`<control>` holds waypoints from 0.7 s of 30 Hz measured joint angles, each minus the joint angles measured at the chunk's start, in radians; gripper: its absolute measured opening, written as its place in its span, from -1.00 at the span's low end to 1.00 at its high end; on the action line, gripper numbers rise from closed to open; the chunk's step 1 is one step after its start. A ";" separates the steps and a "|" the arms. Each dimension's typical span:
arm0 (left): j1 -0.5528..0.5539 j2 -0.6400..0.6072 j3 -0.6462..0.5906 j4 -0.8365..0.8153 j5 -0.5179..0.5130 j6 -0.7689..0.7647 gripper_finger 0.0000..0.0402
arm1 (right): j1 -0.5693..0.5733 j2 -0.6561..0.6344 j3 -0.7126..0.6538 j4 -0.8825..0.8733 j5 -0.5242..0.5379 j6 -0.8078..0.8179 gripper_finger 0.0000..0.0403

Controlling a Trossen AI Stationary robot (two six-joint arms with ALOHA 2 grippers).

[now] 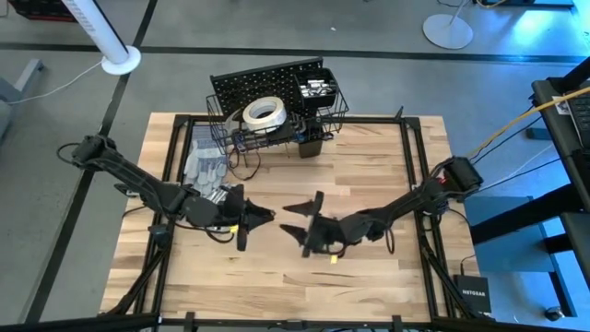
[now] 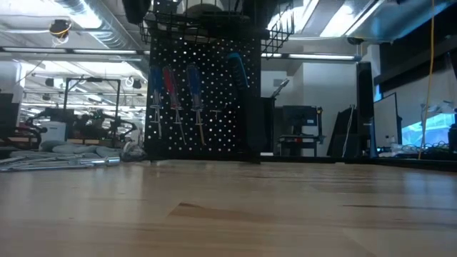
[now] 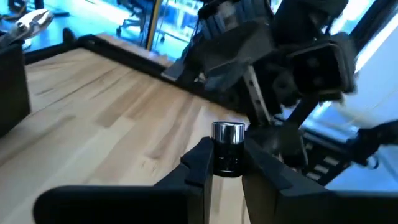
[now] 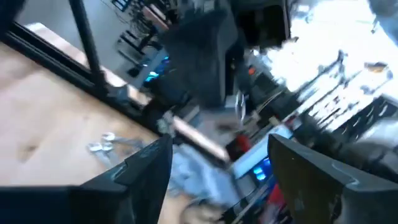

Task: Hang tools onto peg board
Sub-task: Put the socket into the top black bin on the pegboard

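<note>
- The peg board (image 1: 267,78) stands upright at the upper centre of the high view, at the table's far edge, with a white tape roll (image 1: 263,112) lying in its wire basket (image 1: 324,100).
- In the low view three screwdrivers (image 2: 171,89), blue- and red-handled, hang on the board's face at upper left, so part of the hanging looks done.
- The left gripper (image 1: 261,217) sits left of centre in the high view, its fingers nearly closed on a small silver-capped tool (image 3: 227,148), seen end-on in the left wrist view; what kind of tool it is I cannot tell.
- The right gripper (image 1: 312,223) faces it just right of centre, its fingers spread wide and holding nothing.
- Grey gloves (image 1: 205,164) lie left of the board, with silver wrenches (image 2: 61,162) on the table (image 1: 369,166) at the low view's left edge.
- My judgement: the held tool and those wrenches are yet to be hung, so the task is roughly midway.
</note>
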 joint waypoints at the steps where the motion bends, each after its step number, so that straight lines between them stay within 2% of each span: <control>1: 0.000 0.000 -0.018 0.046 0.009 0.002 -0.74 | 0.000 0.013 0.026 -0.001 0.005 -0.039 0.34; 6: -0.003 0.000 -0.134 0.318 0.045 -0.004 -0.74 | -0.027 0.051 0.115 -0.005 -0.001 -0.112 0.34; 10: 0.005 -0.001 -0.204 0.464 0.048 -0.026 -0.74 | -0.041 0.079 0.155 -0.006 -0.018 -0.175 0.34; 17: 0.009 0.000 -0.212 0.503 0.049 -0.006 -0.73 | -0.062 0.088 0.183 -0.014 -0.049 -0.197 0.33; 21: 0.010 -0.001 -0.212 0.503 0.047 -0.006 -0.73 | -0.074 0.088 0.206 -0.069 -0.091 -0.196 0.17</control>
